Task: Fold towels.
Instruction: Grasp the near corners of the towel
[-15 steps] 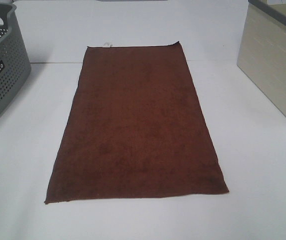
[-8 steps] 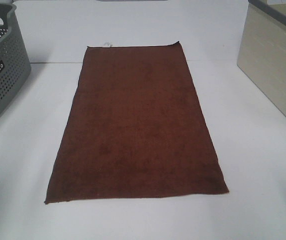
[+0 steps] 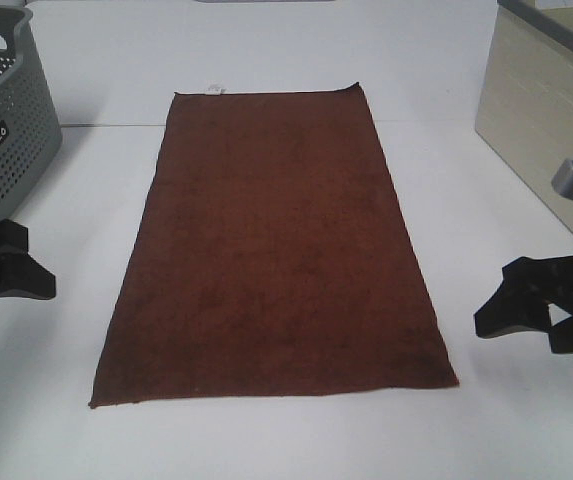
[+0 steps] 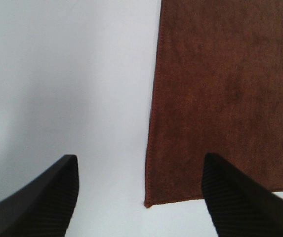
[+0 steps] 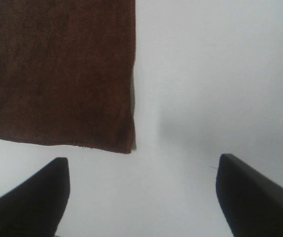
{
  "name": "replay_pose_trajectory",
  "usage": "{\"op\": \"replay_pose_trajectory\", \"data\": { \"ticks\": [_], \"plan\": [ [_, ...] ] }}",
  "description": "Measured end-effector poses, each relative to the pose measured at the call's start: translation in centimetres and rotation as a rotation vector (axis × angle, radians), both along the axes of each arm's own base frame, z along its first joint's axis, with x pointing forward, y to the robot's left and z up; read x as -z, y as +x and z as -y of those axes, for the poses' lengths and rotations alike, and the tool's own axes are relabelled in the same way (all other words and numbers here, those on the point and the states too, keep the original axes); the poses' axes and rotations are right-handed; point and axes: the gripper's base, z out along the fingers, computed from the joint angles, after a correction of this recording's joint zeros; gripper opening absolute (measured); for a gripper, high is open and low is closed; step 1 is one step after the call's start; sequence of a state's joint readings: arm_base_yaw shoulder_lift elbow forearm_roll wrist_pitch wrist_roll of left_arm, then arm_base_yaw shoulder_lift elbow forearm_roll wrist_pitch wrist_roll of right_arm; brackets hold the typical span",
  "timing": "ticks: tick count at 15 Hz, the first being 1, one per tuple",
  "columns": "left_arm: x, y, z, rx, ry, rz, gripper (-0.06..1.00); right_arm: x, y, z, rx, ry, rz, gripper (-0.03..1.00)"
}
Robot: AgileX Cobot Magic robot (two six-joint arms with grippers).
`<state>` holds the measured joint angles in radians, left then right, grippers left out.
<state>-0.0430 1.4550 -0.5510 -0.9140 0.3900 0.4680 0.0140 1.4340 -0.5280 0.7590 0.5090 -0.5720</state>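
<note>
exterior high view: the maroon towel (image 3: 276, 250) lies flat and unfolded in the middle of the white surface (image 3: 286, 445). its long axis runs from the robot's side to the far side, and the white tag (image 3: 214, 90) is on the far short edge. your left end effector (image 3: 11, 290) and right end effector (image 3: 526, 315) flank the near half, one off each long edge, neither touching the cloth. the right one looks closer to its edge. both have their fingers spread apart and hold nothing.

in the left wrist view the near left corner (image 4: 148, 201) sits between the open fingers, one finger against bare surface and the other against cloth. in the right wrist view the near right corner (image 5: 129, 147) lies just ahead of the gap. a grey basket (image 3: 6, 130) and a beige bin (image 3: 541, 130) stand well apart at the far sides.

no fold is made yet. each corner appears to lie inward of its end effector and nearer the robot, so you would likely take the near edge and carry it along the long axis to the tagged edge.
</note>
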Motion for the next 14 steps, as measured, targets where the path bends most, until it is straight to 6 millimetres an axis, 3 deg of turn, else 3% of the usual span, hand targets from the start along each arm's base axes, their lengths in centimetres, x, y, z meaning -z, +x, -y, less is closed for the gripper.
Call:
{"op": "replay_pose_trajectory", "data": {
  "ticks": [7,10,14],
  "plan": [
    [6.2,3.8,1.6,0.076,-0.152,-0.139,0.67,3.9,5.6,-0.8,-0.081,0.076,-0.052,0.77],
    [7.2,4.5,2.0,0.097,-0.172,-0.146,0.67,4.9,6.2,-0.9,-0.105,0.077,-0.068,0.77],
    [8.1,5.7,5.4,0.169,-0.205,-0.123,0.67,5.8,6.9,-4.8,-0.162,0.112,-0.084,0.75]
  ]
}}
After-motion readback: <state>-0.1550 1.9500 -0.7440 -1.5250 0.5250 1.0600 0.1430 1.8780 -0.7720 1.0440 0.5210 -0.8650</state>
